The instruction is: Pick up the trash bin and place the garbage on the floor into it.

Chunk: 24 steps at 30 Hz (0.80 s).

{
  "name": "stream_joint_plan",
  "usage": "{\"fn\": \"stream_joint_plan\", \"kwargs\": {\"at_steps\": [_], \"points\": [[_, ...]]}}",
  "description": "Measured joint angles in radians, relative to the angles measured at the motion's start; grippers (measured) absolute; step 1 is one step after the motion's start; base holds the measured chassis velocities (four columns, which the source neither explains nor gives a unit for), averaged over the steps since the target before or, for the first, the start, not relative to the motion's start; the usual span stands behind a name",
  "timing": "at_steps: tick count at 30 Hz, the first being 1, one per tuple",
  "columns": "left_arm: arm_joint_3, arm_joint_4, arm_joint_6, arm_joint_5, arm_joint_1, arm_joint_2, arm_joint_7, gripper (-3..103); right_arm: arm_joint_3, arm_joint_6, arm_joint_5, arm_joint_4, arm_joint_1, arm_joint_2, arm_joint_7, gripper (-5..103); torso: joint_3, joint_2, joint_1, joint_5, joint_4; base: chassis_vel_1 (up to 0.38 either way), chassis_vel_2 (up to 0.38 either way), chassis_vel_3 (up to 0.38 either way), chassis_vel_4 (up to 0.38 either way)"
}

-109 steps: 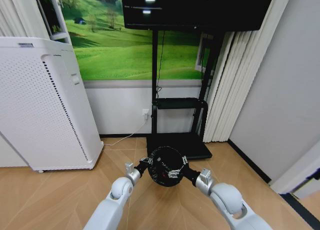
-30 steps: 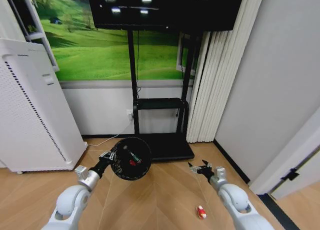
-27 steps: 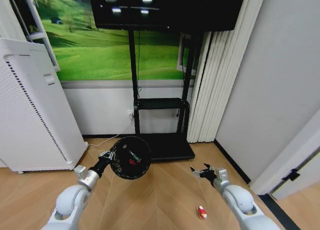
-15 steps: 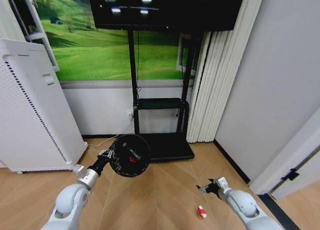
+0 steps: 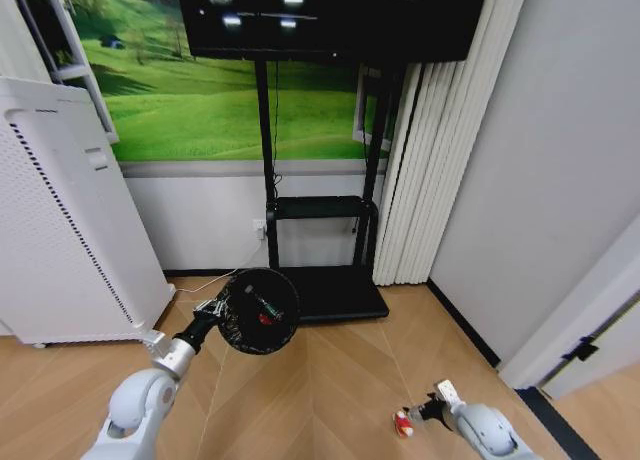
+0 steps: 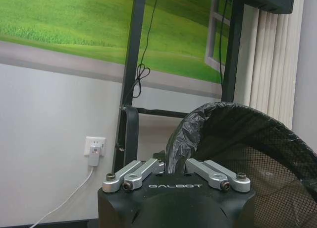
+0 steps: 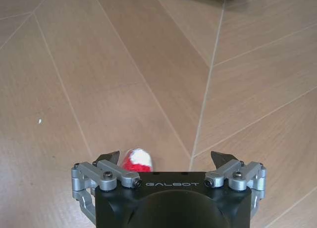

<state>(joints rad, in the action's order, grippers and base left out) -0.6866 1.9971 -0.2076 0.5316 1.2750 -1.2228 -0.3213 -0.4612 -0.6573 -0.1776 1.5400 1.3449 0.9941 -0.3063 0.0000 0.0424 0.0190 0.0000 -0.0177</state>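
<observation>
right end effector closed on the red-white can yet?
No. In the right wrist view the right end effector has its fingers spread wide, with the red-and-white can lying on the floor near one fingertip, ungripped.

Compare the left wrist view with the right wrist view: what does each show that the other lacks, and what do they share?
Left wrist: the left gripper shut on the rim of the trash bin, with a wall socket and TV stand behind.
Right wrist: the right gripper, open, low over a red-and-white can on the floor.
Shared: no common object; each view shows its own gripper.
</observation>
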Motion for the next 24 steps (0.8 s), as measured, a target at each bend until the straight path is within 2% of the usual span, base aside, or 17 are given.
{"fn": "stream_joint_plan", "kwargs": {"at_steps": [14,24], "points": [[0.0,0.002,0.001,-0.012,0.015,-0.007,-0.005,7,0.016,-0.051,-0.064,-0.03,-0.019,0.046,0.037,100,0.0,0.0,0.0,-0.0002,0.0001,0.0,0.0,0.0,0.0],[0.012,-0.003,0.001,-0.018,0.004,-0.005,-0.005,7,0.023,-0.032,-0.046,-0.089,-0.038,0.098,0.041,100,0.0,0.0,0.0,0.0,0.0001,0.0,0.0,0.0,0.0]]}}
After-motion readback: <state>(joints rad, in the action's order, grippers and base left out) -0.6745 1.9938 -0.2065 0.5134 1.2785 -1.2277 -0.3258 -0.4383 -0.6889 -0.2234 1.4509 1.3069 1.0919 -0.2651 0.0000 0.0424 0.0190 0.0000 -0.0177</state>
